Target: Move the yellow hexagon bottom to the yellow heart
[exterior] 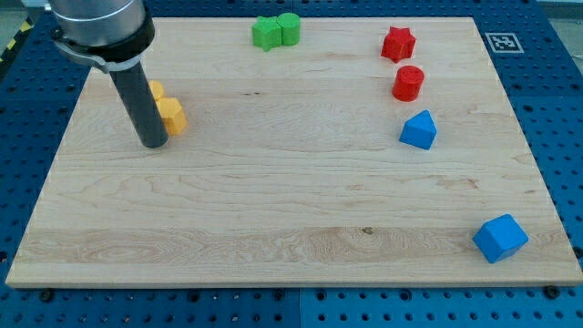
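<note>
Your rod carries no jaws, so there is nothing to open or close; my tip (153, 144) rests on the wooden board (301, 210) towards the view's upper left. The yellow hexagon (171, 116) sits just to the view's right of the rod and slightly above the tip, apparently touching the rod's side. The yellow heart (155, 90) is largely hidden behind the rod; only a sliver shows, just above and left of the hexagon, and the two look to be touching or nearly so.

Assessment: the hexagon lies below the heart but offset to the view's right, so placement looks close rather than finished.

Risks you should weigh:
- Pushing upward from here would likely drive the hexagon into the heart and shift the heart out of position.
- A sweep toward the view's right would carry the hexagon away from the heart.
- Contact off the hexagon's centre could spin it or let it slip past the rod.
- The rod blocks your sight of the heart, so the gap cannot be confirmed.

The green, red and blue blocks are well apart and not threatened.
</note>
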{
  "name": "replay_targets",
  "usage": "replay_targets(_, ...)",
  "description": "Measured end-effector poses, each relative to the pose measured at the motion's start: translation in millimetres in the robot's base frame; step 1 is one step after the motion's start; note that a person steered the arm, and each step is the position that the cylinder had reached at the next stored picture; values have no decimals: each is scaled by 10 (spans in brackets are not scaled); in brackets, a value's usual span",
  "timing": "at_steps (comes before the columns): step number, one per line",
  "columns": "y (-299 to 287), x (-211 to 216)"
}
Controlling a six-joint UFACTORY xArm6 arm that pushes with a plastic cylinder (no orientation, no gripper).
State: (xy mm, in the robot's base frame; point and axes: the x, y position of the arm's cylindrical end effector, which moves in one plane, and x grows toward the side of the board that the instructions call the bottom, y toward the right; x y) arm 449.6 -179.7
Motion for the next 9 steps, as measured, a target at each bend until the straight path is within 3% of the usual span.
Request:
replay_targets(1,183,308)
replay_targets(6,475,-556)
replay_targets(9,110,-641)
